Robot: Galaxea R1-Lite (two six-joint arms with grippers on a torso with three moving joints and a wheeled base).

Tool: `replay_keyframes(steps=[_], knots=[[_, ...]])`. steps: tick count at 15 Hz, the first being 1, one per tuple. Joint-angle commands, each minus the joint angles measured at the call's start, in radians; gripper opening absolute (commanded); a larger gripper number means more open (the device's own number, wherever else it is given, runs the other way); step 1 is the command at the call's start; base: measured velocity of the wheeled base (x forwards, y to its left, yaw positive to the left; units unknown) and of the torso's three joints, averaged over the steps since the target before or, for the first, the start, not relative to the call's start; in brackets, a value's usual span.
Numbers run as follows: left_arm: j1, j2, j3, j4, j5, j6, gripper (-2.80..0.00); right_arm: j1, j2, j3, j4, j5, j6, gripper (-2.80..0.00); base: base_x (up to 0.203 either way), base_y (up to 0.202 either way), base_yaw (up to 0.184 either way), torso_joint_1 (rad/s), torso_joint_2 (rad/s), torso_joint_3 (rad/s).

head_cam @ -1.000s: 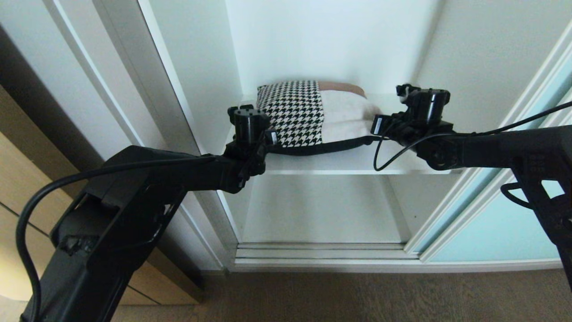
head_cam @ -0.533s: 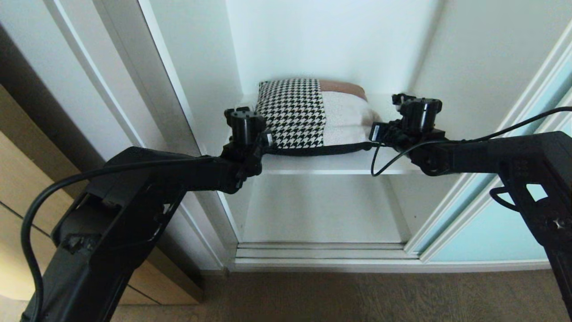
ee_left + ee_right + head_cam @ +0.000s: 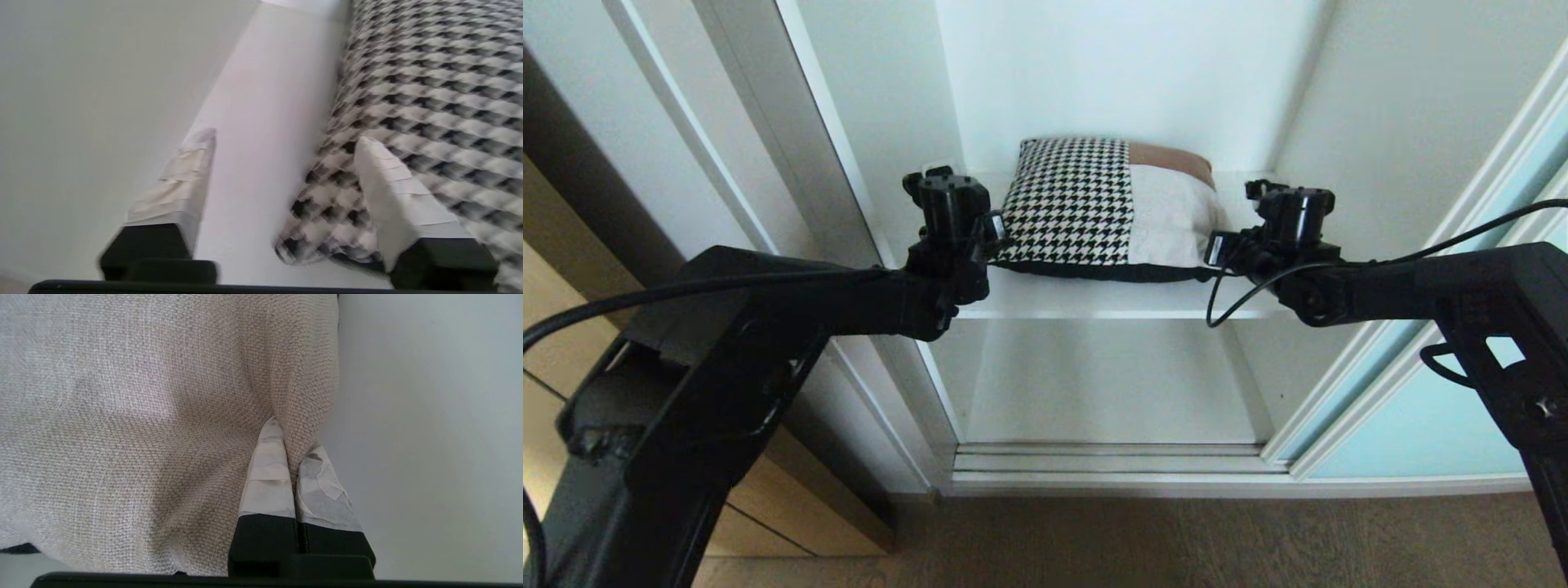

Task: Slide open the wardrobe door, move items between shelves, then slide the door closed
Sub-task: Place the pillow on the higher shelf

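Note:
The patchwork cushion lies on the upper white shelf inside the wardrobe, houndstooth patch to the left, beige and brown to the right. My left gripper is open at the cushion's front left corner. One finger lies over the houndstooth cloth and the other stands over bare shelf. My right gripper is shut on a fold of beige fabric at the cushion's right edge. The sliding wardrobe door, pale aqua glass, stands pushed aside on the right.
A lower white shelf sits below, above the door tracks. White side walls close in the compartment on both sides. A wooden cabinet front stands at the far left, and brown floor lies in front.
My left gripper has opened and let go of the houndstooth corner, drawing a little to the left. The cushion has shifted right and further onto the shelf. The right gripper stays shut on it.

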Motion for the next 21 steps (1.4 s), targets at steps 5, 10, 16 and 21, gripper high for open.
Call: replay_keyframes(steps=[5,10,16,21], knots=[[-0.074,-0.222,0.362,0.001,-0.142,-0.068,0.0,0.001,-0.017,-0.021,0.003,-0.023,0.0,-2.8,0.0,0.0,0.0,0.0,0.0,0.0],[-0.084,-0.311,0.507,0.001,-0.17,-0.097,0.0,-0.008,-0.017,-0.029,0.001,-0.064,-0.004,0.0,0.0,0.0,0.0,0.0,0.0,0.0],[-0.086,-0.351,0.571,-0.004,-0.171,-0.098,0.0,-0.031,-0.031,-0.031,-0.03,-0.11,-0.004,0.0,0.0,0.0,0.0,0.0,0.0,0.0],[-0.1,-0.361,0.615,-0.005,-0.171,-0.111,0.0,-0.037,-0.133,0.101,-0.092,-0.175,-0.01,0.0,0.0,0.0,0.0,0.0,0.0,0.0]])
